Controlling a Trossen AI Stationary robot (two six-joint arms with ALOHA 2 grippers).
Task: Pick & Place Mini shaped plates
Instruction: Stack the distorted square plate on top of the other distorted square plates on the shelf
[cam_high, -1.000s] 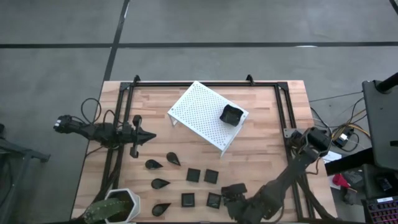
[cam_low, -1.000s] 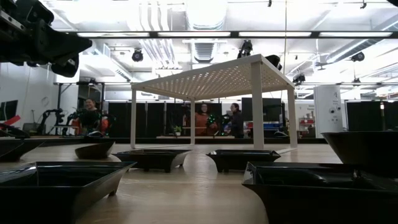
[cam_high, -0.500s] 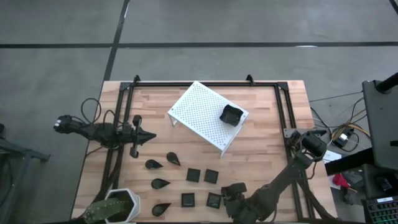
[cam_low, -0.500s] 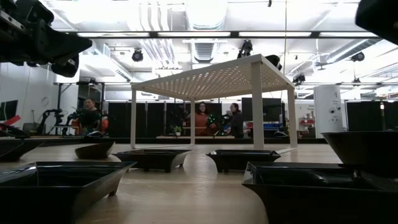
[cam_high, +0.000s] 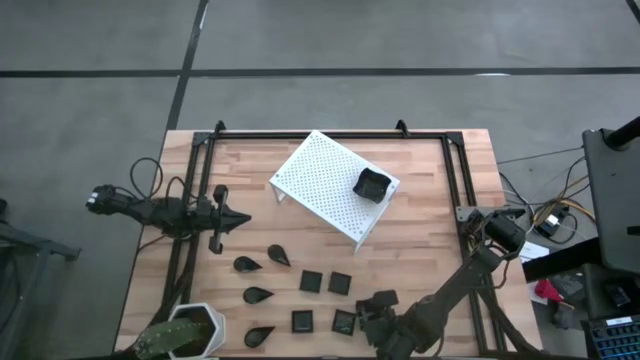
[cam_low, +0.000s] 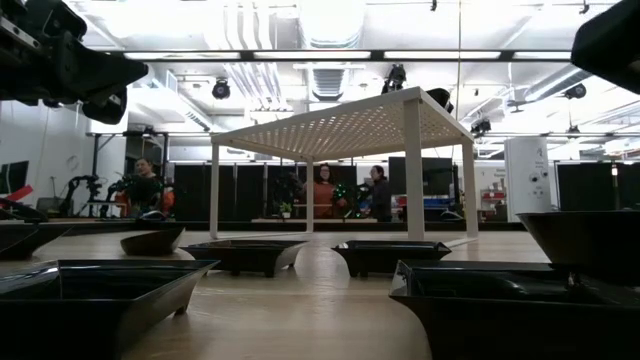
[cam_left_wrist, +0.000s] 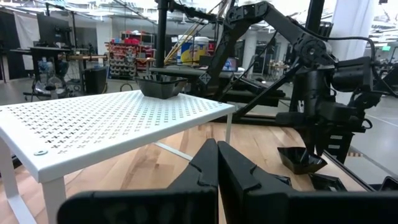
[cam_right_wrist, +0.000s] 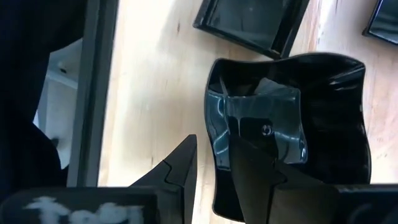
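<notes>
Several glossy black mini plates lie flat on the wooden table in the high view: teardrops (cam_high: 257, 295) toward the left, flat squares (cam_high: 311, 282) beside them. A wavy-rimmed square plate (cam_high: 372, 184) sits on top of the white perforated rack (cam_high: 325, 180). My right gripper (cam_high: 372, 312) is at the near edge, part open at another wavy-rimmed plate (cam_high: 380, 299). That plate also shows in the right wrist view (cam_right_wrist: 298, 124). My left gripper (cam_high: 238, 218) waits shut above the table's left side, its fingers (cam_left_wrist: 217, 165) pointing toward the rack. My right gripper straddles the wavy-rimmed plate's rim (cam_right_wrist: 216, 134) on one side. One finger (cam_right_wrist: 180, 165) is outside the wall and the other (cam_right_wrist: 255, 162) is inside the hollow. The fingers come from above, pointing down. Whether the plate is off the table I cannot tell.
A white hexagonal plant pot (cam_high: 195, 330) stands at the near left corner. A black frame rail (cam_high: 465, 200) runs along the table's sides. Flat square plates (cam_high: 345, 322) lie close to the wavy-rimmed plate at my right gripper. Bare wood lies right of the rack. People stand in the room beyond.
My right arm has shifted a little while its gripper stays at the wavy-rimmed plate by the near edge. A part of the arm has come into the low view's upper right corner. The plates on the table and the left arm have kept still.
</notes>
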